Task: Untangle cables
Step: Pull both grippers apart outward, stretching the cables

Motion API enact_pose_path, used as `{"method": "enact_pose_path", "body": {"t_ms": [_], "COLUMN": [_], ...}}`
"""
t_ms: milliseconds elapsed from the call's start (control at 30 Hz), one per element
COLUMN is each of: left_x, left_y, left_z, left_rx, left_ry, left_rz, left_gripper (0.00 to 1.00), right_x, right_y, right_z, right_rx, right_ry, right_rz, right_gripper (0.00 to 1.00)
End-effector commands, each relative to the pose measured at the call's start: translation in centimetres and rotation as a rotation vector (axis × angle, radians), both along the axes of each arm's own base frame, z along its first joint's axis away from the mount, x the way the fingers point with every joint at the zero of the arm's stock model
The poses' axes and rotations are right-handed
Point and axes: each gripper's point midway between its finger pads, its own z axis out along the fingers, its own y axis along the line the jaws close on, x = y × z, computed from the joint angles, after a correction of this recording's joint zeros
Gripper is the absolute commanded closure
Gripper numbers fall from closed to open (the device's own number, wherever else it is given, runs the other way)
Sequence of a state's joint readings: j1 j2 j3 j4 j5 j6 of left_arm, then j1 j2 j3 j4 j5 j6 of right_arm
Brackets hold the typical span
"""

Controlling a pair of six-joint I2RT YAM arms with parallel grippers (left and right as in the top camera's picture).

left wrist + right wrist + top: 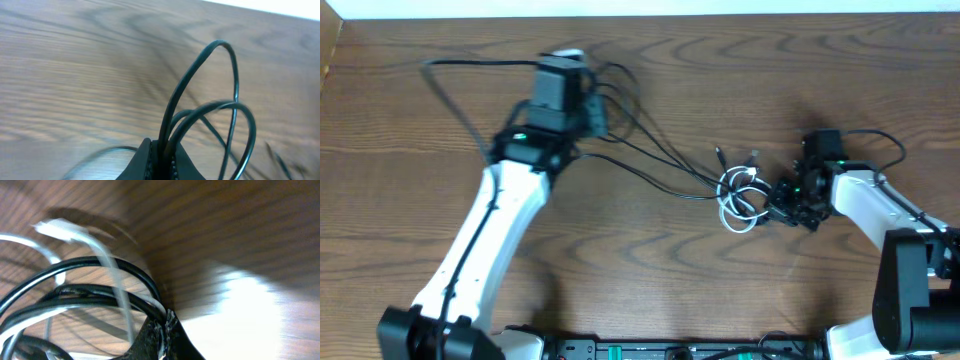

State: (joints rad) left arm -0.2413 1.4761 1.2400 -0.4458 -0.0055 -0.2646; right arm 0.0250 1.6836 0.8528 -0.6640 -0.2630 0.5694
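Thin black cables (pixel 650 160) run across the table from my left gripper (pixel 592 112) to a coiled bundle of black and white cables (pixel 740 195) in front of my right gripper (pixel 775 200). In the left wrist view my left gripper (pixel 162 155) is shut on black cable loops (pixel 220 105). In the right wrist view my right gripper (pixel 165 327) is shut on the bundle, with black cables (pixel 95 297) and a white cable (pixel 107 260) with its white plug (pixel 55 228) coiling out to the left.
The wooden table (pixel 640 290) fills the view. A thicker black arm cable (pixel 450 85) loops at the back left, and another (pixel 880 140) loops by the right arm. The table's far edge (pixel 640 15) is at the top.
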Motion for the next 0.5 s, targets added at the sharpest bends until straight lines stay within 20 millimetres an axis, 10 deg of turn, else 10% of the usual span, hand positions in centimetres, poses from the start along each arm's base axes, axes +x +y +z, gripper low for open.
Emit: {"method": "enact_pose_path", "body": {"t_ms": [0,467], "left_x": [0.1,-3.7], "left_y": [5.7,19.7], "left_z": [3.3,2.6], "left_rx": [0.017,0.147], "left_ry": [-0.083,0.008], "left_rz": [0.140,0.538], "left_gripper": [0.93,0.93], "right_x": [-0.4,6.4], "right_y": [-6.5,-14.7], "right_z": [0.0,21.5], "right_rx": [-0.268,-0.679], "right_ry": [0.033,-0.404], "right_rz": [-0.071,-0.111], "right_gripper": [0.99,0.99]}}
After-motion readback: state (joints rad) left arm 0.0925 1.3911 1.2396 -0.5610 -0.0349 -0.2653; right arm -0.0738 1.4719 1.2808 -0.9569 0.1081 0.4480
